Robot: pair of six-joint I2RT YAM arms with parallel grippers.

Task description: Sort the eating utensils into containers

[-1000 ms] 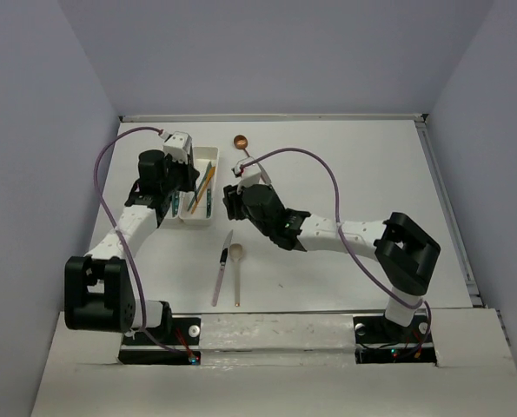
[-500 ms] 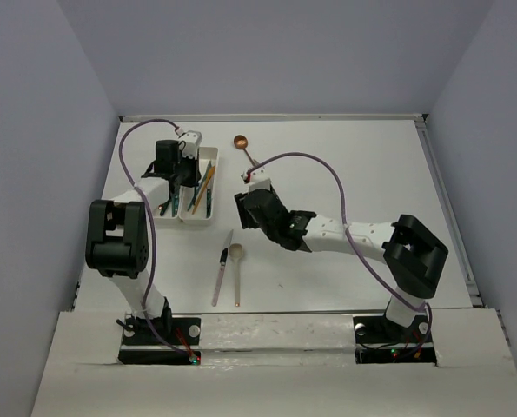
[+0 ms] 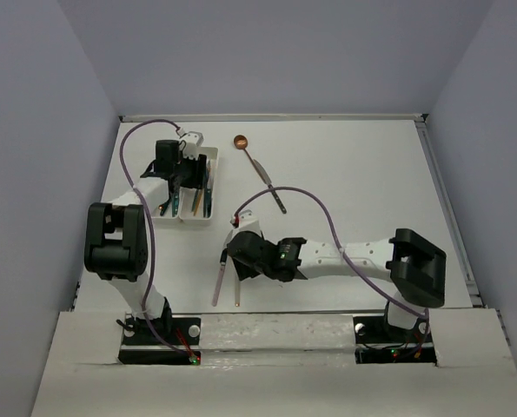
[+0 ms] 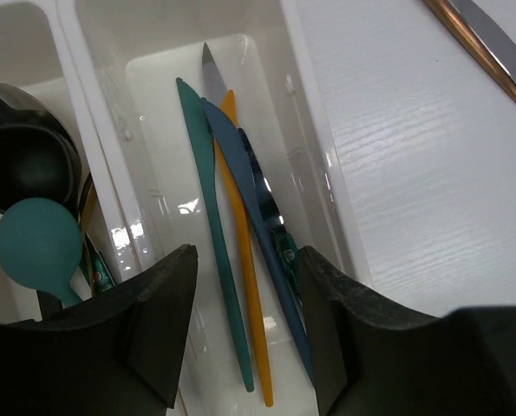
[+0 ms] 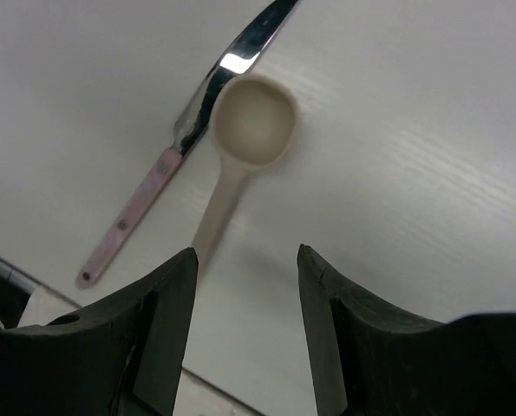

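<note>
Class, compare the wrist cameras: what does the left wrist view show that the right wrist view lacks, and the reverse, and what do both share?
Left wrist only: a white tray holding a teal knife, an orange knife and a dark blue knife, and beside it a second tray holding a teal spoon and a black spoon. Right wrist only: a beige spoon beside a pink-handled knife. Both: the white table, and an open, empty gripper each: left gripper, right gripper.

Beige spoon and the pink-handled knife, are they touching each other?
Touching. In the right wrist view the beige spoon rests its bowl right against the blade of the pink-handled knife, with no table showing between them.
</note>
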